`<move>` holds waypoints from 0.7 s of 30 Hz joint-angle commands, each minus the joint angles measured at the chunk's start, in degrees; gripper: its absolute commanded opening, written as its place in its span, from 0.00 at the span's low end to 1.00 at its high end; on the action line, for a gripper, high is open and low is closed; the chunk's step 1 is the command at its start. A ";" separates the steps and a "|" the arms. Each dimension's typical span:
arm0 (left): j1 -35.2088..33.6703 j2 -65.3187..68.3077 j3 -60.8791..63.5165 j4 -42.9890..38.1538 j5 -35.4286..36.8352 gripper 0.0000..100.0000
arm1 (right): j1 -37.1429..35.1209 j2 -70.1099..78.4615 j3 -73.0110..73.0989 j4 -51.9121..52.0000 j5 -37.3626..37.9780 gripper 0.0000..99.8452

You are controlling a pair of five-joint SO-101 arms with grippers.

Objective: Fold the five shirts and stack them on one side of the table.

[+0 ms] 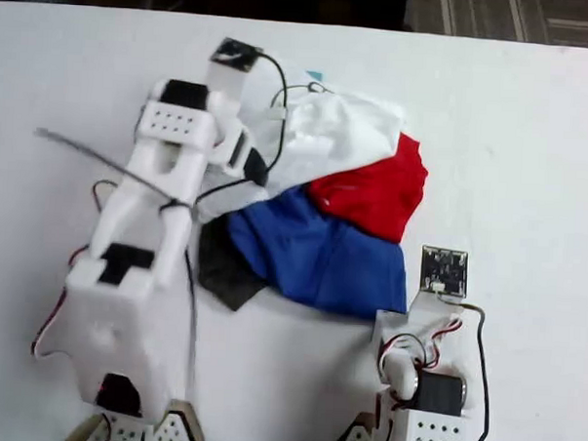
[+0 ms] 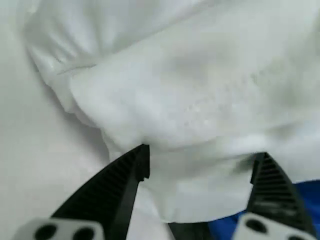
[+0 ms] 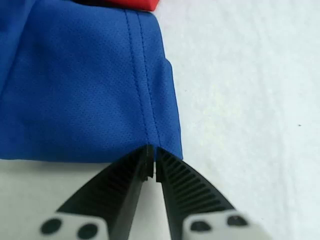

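A crumpled pile of shirts lies mid-table: a white shirt (image 1: 327,129) at the back, a red shirt (image 1: 373,190) to its right, a blue shirt (image 1: 317,251) in front, and a black shirt (image 1: 224,266) poking out at the left. A teal sliver (image 1: 315,76) peeks from behind the white one. My left gripper (image 2: 202,167) is open, its fingers straddling a fold of the white shirt (image 2: 190,100). My right gripper (image 3: 153,156) is shut, its tips at the hem corner of the blue shirt (image 3: 80,90), with no cloth visibly between them.
The left arm (image 1: 143,224) stretches across the table's left half to the pile. The right arm (image 1: 428,383) sits at the front right. Bare white table (image 1: 532,143) surrounds the pile, widest on the right and at the far left.
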 commanded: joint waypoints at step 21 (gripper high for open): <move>-30.51 0.00 -38.29 21.71 0.53 0.02 | 0.40 0.40 0.62 0.22 -0.09 0.02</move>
